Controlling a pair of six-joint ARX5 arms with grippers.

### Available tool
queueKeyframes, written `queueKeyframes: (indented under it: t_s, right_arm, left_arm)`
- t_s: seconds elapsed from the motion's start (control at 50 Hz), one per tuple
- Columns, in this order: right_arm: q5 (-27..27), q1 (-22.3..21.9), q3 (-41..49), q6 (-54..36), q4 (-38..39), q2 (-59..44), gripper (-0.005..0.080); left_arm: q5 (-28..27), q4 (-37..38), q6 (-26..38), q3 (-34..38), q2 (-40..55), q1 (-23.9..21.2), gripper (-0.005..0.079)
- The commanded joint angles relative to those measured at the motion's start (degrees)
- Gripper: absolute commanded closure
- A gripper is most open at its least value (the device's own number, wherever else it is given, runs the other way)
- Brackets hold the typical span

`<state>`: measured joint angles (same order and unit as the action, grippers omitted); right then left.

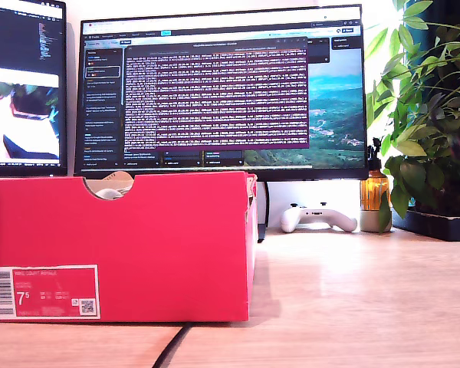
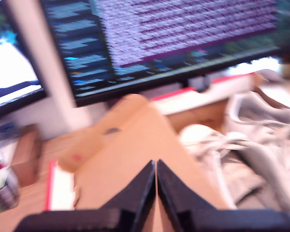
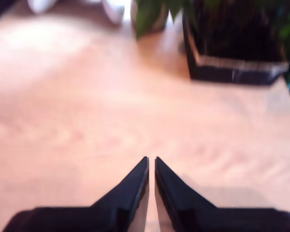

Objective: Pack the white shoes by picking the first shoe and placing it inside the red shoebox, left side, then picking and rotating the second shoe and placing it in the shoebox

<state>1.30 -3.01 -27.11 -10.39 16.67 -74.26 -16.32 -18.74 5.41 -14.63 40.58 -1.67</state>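
— Which step is in hand?

— Judging by the first wrist view, a late one. The first end effector (image 2: pixel 156 166) has its jaws pressed together on nothing and hangs over brown cardboard, with the white shoes (image 2: pixel 246 145) lying just beyond it, laces up. They seem to sit within the red shoebox (image 1: pixel 138 238), though blur makes that uncertain.

— And the other arm?

— The second end effector (image 3: pixel 151 162) is all but closed, empty, over bare desk (image 3: pixel 87 96) near the plant's black tray (image 3: pixel 232 67).

— What does the next move call for?

— Probably checking that both shoes lie flat inside. If one is still out, the jaws must part first and come down over its collar.

— Counts?

— One shoebox, on the exterior view's left, with one barcode label (image 1: pixel 44 292) and one notch (image 1: pixel 107 182), something pale showing through it. Shoes: at least one, likely two; too blurred to be sure. Two monitors (image 1: pixel 222 84), one white game controller (image 1: pixel 318 217), one amber bottle (image 1: pixel 374 192).
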Motion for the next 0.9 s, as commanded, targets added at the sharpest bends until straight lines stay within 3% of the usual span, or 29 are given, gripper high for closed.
queueKeyframes:
  t_s: [0.0,0.32,0.58,0.88]
  right_arm:
    - [-0.3,-0.3,1.9,0.1,1.9,0.5,0.0764]
    - [0.3,-0.4,11.3,4.6,12.2,1.6,0.0765]
    - [1.3,-0.4,22.1,6.2,23.4,7.4,0.0765]
    - [3.3,-0.4,26.9,7.4,24.9,14.2,0.0765]
  left_arm:
    - [0.6,-1.7,-0.7,2.7,-0.4,0.2,0.0761]
    - [3.9,-5.8,-1.1,8.3,-3.6,0.2,0.0761]
    - [5.5,-4.0,-2.4,11.5,-11.4,0.2,0.0762]
    - [5.6,0.6,-3.8,13.0,-17.7,0.2,0.0761]
